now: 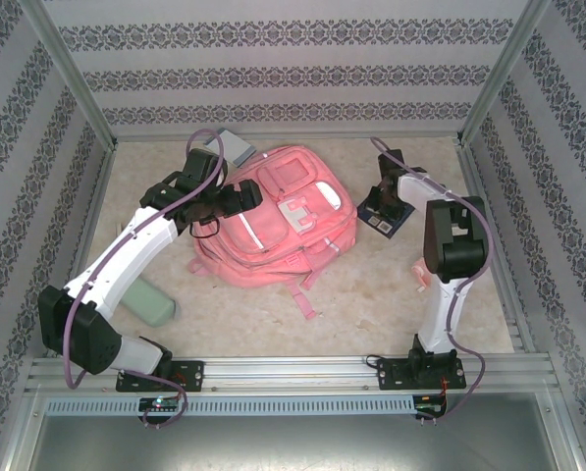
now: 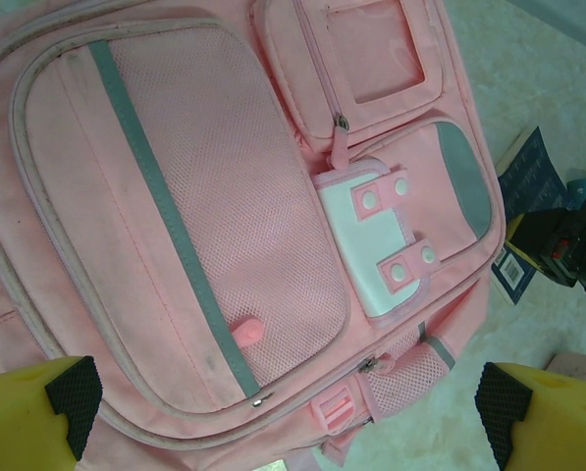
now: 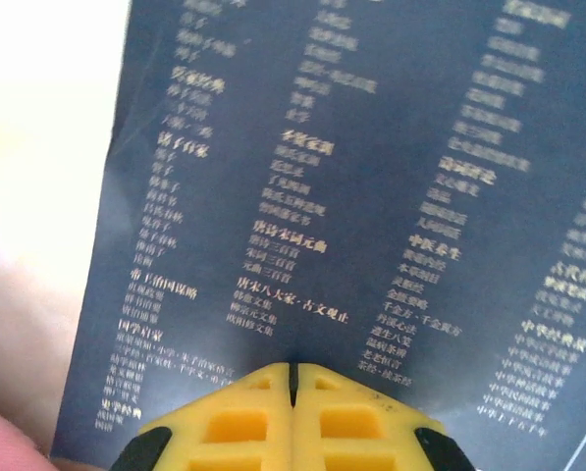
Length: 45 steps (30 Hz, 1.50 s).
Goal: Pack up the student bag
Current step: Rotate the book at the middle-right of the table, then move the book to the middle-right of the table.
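Yellow-tipped, my left claw is hovering spread wide over the student bag, which is lying front-up on the worktop directly below it and just left of my right claw. That claw is sitting pressed together, with a dark blue booklet lying right beneath it.

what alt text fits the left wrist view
A pink backpack lies front up on a pale table, a grey stripe crossing its mesh pocket. Two yellow fingers stand wide apart at the bottom corners, with a dark blue book at the right edge.
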### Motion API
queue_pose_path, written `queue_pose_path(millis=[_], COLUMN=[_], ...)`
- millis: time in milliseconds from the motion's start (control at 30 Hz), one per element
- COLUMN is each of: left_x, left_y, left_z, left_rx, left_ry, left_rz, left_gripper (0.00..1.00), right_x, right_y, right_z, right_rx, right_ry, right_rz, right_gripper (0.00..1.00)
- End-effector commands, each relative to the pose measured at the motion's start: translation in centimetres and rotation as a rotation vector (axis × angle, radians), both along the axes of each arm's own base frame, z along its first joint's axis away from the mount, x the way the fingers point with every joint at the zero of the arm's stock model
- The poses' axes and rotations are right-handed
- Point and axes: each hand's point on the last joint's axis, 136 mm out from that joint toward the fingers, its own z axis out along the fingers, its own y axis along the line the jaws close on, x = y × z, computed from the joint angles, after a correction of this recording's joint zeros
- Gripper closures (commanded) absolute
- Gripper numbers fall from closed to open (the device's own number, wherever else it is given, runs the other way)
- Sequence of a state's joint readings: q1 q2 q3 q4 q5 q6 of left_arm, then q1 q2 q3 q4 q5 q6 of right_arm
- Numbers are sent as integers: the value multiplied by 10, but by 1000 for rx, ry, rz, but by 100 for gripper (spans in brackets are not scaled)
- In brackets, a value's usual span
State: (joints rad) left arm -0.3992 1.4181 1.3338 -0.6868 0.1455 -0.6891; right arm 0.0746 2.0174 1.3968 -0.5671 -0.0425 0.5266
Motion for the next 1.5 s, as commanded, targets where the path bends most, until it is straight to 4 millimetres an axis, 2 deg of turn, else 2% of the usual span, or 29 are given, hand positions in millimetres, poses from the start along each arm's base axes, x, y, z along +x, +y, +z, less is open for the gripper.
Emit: queue_pose_path(millis=[0, 100, 200, 300, 400, 533, 667, 800, 1033, 1233, 1367, 1467], left_x=[4, 7, 9, 10, 10, 7, 6, 6, 8, 6, -3, -15], left_y=[-4, -7, -10, -15, -20, -26, -31, -40, -68, -105, -134, -159], left_z=[-1, 0, -1, -3, -3, -4, -6, -5, -12, -26, -37, -46], left_rx=[10, 8, 5, -1, -2, 2, -6, -15, -43, -50, -77, -103], left_ry=[12, 9, 7, 12, 13, 14, 17, 13, 22, 50, 78, 99], left_rz=[0, -6, -14, -23, -37, -50, -61, -83, -139, -209, -259, -307], left_gripper=[0, 0, 0, 0, 0, 0, 0, 0, 0, 0, 0, 9], right_x=[-46, -61, -61, -48, -31, -16, -16, -39, -98, -141, -168, -185], right_y=[-22, -25, -20, -18, -16, -17, -10, 1, 27, 54, 75, 90], right_z=[-18, -5, 13, 28, 34, 26, 1, -12, -12, -6, -9, -10], right_rx=[-57, -62, -57, -47, -37, -45, -29, -25, -1, 33, 54, 65], right_ry=[125, 118, 71, 30, 10, 17, 83, 137, 188, 207, 221, 215], right_rz=[21, 31, 56, 51, 40, 37, 54, 62, 81, 100, 105, 120], right_gripper=[100, 100, 99, 97, 98, 98, 99, 100, 100, 100, 100, 100])
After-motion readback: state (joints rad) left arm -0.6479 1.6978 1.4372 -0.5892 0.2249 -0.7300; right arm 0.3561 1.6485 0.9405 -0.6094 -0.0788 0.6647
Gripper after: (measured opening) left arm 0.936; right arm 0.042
